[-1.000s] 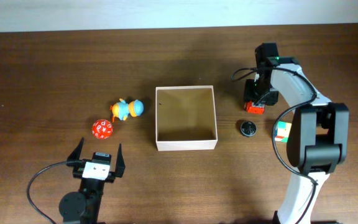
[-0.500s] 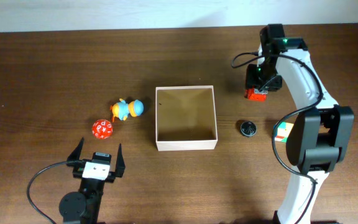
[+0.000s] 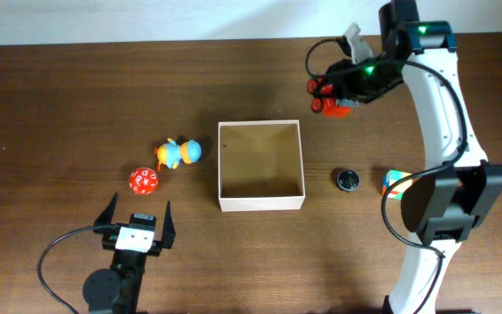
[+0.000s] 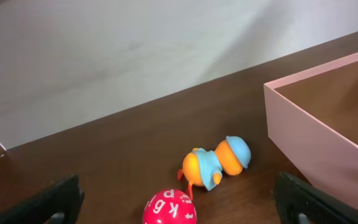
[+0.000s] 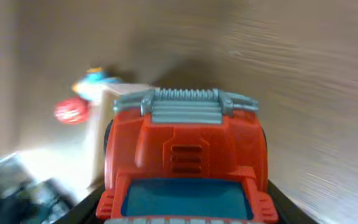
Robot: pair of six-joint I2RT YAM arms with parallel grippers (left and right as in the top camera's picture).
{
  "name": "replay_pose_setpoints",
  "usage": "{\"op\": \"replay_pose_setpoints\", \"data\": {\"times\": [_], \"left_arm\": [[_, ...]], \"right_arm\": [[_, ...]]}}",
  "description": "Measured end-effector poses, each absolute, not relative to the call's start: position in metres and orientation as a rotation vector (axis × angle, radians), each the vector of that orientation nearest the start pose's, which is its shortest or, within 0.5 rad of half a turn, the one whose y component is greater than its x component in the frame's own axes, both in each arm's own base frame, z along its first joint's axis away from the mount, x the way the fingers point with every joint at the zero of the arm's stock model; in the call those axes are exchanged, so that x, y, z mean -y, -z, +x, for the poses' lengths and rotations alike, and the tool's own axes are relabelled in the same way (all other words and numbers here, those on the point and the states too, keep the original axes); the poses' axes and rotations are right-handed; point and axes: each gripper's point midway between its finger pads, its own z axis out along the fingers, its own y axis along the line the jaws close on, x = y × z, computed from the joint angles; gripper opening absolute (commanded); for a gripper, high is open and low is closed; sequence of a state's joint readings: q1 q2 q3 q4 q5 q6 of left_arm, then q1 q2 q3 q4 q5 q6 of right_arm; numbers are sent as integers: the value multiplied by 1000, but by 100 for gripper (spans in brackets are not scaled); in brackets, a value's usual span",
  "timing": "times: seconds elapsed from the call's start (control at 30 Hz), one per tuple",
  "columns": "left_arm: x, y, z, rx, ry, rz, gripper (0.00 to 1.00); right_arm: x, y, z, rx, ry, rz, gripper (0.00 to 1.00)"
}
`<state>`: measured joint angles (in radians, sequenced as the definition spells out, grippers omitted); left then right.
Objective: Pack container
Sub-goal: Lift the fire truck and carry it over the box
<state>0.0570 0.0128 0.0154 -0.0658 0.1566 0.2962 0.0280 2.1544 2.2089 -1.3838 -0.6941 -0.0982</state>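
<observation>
Mid-table: square shallow white-walled cardboard container (image 3: 261,166), empty. Likely light, with thin flexible walls, and slides if bumped; best gripped at one wall's rim. Beyond its far right corner, right gripper (image 3: 334,92) pinches red plastic toy truck (image 5: 185,155) aloft. Near edge: left gripper (image 3: 137,216) spread, empty.

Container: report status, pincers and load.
Right pincer shut on red toy truck, off the container at its far right corner. Left pincer open, idle, holding nothing. Container empty. Nothing between truck and container.
</observation>
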Motion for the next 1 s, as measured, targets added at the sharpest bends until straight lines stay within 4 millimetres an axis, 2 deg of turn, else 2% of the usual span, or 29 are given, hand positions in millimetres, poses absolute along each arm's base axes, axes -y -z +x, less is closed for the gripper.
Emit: {"op": "replay_pose_setpoints", "data": {"times": [0.1,0.2,0.3,0.43,0.5,0.67,0.83,1.0], "left_arm": [[13,-162,245,-1605,-143,314,99],[13,-162,245,-1605,-143,314,99],[13,-162,245,-1605,-143,314,99],[13,-162,245,-1605,-143,314,99],[13,-162,245,-1605,-143,314,99],[13,-162,245,-1605,-143,314,99],[13,-162,245,-1605,-143,314,99],[13,-162,245,-1605,-143,314,99]], "right_arm": [[-144,-226,444,-2626,-1132,-380,51],[-165,-234,437,-2576,-1226,-456,51],[-193,-238,426,-2551,-1275,-555,51],[-234,-235,411,-2555,-1258,-684,50],[-254,-229,403,-2587,-1200,-736,50],[-286,-208,388,-2697,-962,-775,50],[-299,-188,378,-2803,-638,-700,50],[-300,-180,380,-2826,-358,-541,51]]}}
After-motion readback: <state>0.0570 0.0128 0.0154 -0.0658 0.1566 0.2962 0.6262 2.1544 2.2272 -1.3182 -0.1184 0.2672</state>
